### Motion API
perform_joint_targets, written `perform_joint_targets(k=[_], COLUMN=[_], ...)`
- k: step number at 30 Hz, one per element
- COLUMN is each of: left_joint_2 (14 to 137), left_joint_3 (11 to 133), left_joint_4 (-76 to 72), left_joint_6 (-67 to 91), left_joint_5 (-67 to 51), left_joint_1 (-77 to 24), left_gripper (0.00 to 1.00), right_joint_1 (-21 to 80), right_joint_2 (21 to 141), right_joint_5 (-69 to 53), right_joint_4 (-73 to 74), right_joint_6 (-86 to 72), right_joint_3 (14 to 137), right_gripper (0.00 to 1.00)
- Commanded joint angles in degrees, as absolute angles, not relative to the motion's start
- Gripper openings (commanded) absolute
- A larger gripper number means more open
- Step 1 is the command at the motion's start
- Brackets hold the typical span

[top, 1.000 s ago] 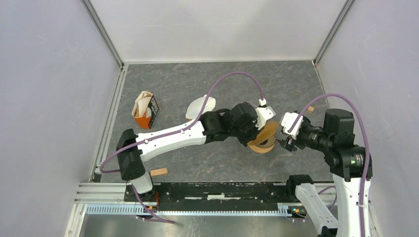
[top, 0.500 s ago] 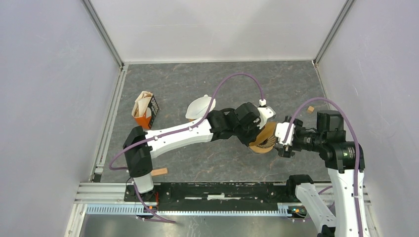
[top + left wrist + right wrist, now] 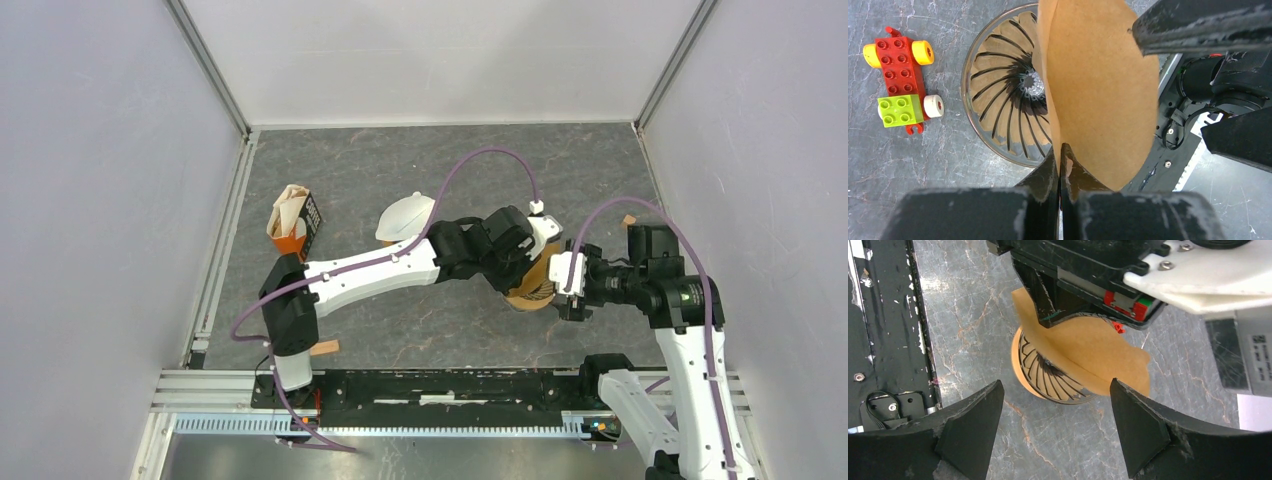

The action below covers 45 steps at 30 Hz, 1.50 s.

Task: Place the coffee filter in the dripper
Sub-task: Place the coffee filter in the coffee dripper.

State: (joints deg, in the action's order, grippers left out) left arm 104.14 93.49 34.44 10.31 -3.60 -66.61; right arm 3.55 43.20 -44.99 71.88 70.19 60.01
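The coffee filter (image 3: 1098,85), a folded brown paper cone, stands on edge over the dripper (image 3: 998,100), a clear ribbed cone on the table. My left gripper (image 3: 1060,150) is shut on the filter's upper edge. In the right wrist view the filter (image 3: 1093,355) leans across the dripper (image 3: 1043,375) under the left gripper's black fingers (image 3: 1043,305). My right gripper (image 3: 1055,385) is open, its fingertips well above the dripper's rim and empty. From above, the right gripper (image 3: 562,295) sits just right of the dripper (image 3: 525,297).
A red, green and yellow toy brick car (image 3: 898,80) lies beside the dripper. An orange filter box (image 3: 295,222) and a white cone-shaped piece (image 3: 405,215) stand further left. Small wooden blocks lie at the front (image 3: 322,348) and right (image 3: 628,221). Walls enclose the table.
My right gripper has moved left, close to the dripper, and opened wider. The left arm has shifted slightly right, keeping the filter over the dripper.
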Motion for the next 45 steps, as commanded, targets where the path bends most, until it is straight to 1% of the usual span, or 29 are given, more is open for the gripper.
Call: perform_joint_targets(k=[1, 13, 15, 24, 26, 33, 41, 45], left_joint_2=[105.0, 106.4, 106.4, 105.6, 105.4, 104.7, 102.7, 102.3], left_joint_3=[96.5, 97.9, 97.9, 96.6, 96.6, 96.8, 95.7, 95.4], left_joint_4=[34.8, 35.3, 35.2, 34.4, 34.4, 34.0, 32.6, 32.4], left_joint_6=[12.8, 13.0, 13.1, 12.5, 12.2, 11.4, 10.3, 10.0], left_joint_5=[-5.2, -5.7, -5.7, -4.6, -4.3, -3.3, -2.6, -2.7], left_joint_1=[-66.5, -66.5, -66.4, -66.4, -66.3, -65.8, -64.7, -64.7], left_gripper=[0.03, 0.03, 0.05, 0.22, 0.24, 0.34, 0.55, 0.63], right_joint_1=[3.9, 5.4, 5.6, 5.9, 5.9, 5.8, 5.9, 5.9], right_joint_2=[43.0, 43.9, 43.8, 43.0, 42.8, 42.0, 41.0, 40.9], right_joint_5=[-45.1, -45.6, -45.0, -45.1, -44.9, -44.4, -45.4, -44.8], right_joint_4=[72.1, 72.0, 71.7, 70.3, 69.9, 67.9, 65.3, 65.0], right_joint_6=[72.7, 74.2, 74.2, 73.6, 73.5, 71.8, 68.6, 68.3], right_joint_3=[58.5, 54.1, 53.2, 49.9, 49.2, 47.6, 46.4, 46.3], right_gripper=[0.85, 0.84, 0.84, 0.84, 0.84, 0.84, 0.83, 0.83])
